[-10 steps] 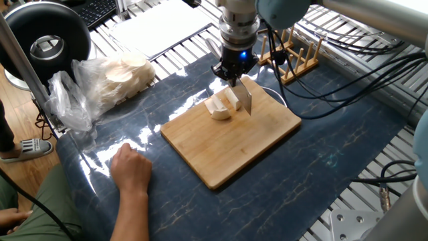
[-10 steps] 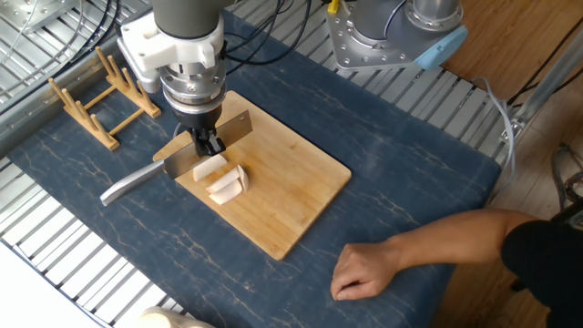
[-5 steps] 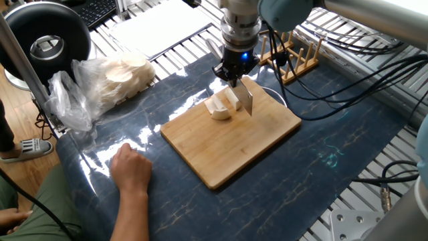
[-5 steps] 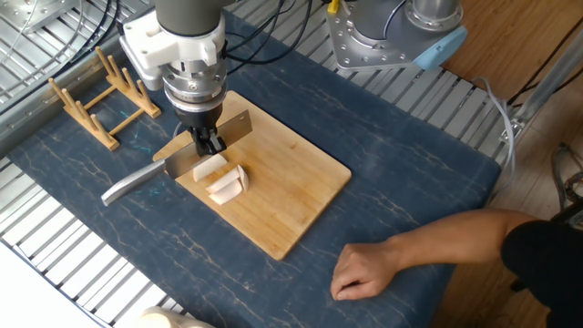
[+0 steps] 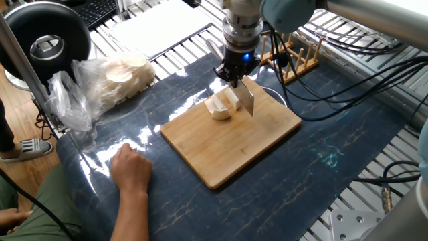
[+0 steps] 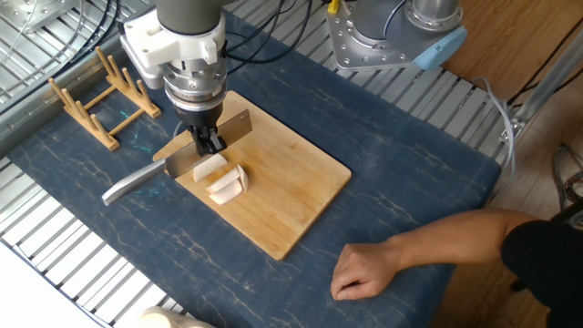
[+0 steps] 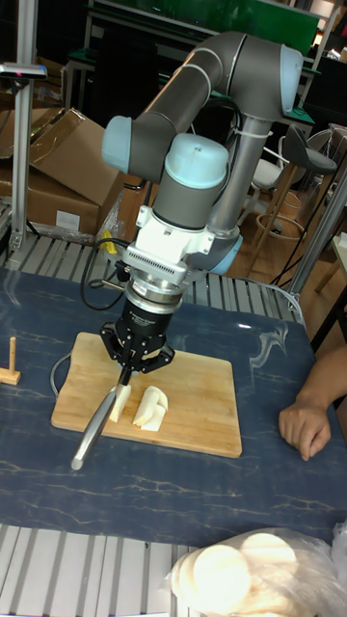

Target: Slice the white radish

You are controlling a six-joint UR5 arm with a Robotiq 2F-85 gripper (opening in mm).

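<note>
While unlabelled, pincer (image 6: 209,143) clamped round knife (image 6: 178,155) beside white radish (image 6: 223,179).

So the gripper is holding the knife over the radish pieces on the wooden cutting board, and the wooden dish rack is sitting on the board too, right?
Not quite. The gripper does hold the knife over the radish pieces on the cutting board, but the other fixed view shows the wooden dish rack standing off the board, on the blue table cover beside it.

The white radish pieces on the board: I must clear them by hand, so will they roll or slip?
The white radish lies in cut wedges with flat faces, so probably won't roll. Freshly cut flesh looks smooth, likely slippery. Small pieces, probably light.
</note>
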